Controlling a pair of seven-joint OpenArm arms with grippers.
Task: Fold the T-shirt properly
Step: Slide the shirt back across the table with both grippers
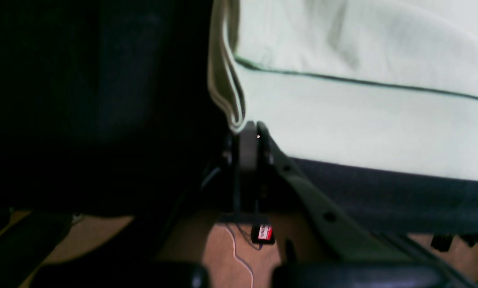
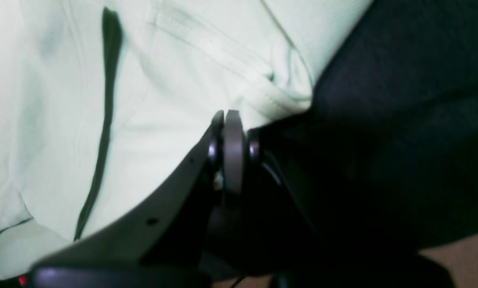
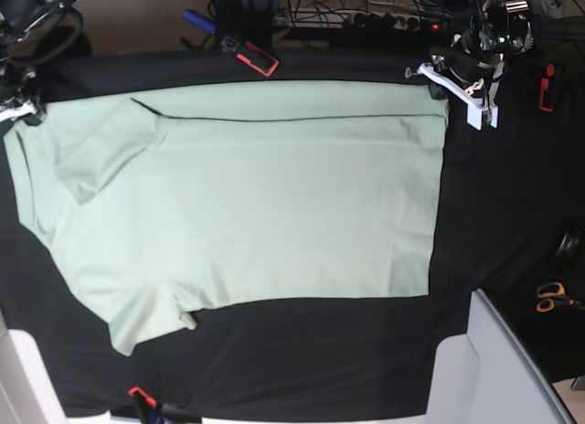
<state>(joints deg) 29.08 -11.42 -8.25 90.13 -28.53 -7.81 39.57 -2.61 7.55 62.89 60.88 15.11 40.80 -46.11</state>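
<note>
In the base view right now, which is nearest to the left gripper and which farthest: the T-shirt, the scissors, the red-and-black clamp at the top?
From the left gripper, at the top right:
1. T-shirt, its top right corner is in the shut jaws.
2. Red-and-black clamp, along the top edge, toward the middle.
3. Scissors, down the right side.

Large pale mint-green cloth T-shirt [image 3: 265, 214] is held up by its far edge in both grippers, near part on black cloth-covered table [image 3: 512, 214], spread across centre, far edge folded over. Left gripper [image 3: 437, 84] at shirt's far corner, base-view right; right gripper [image 3: 26, 113] at far corner opposite. Orange-handled scissors [image 3: 551, 298] on table well right of shirt. Red-black clamp [image 3: 249, 53] behind shirt at far table edge.
</note>
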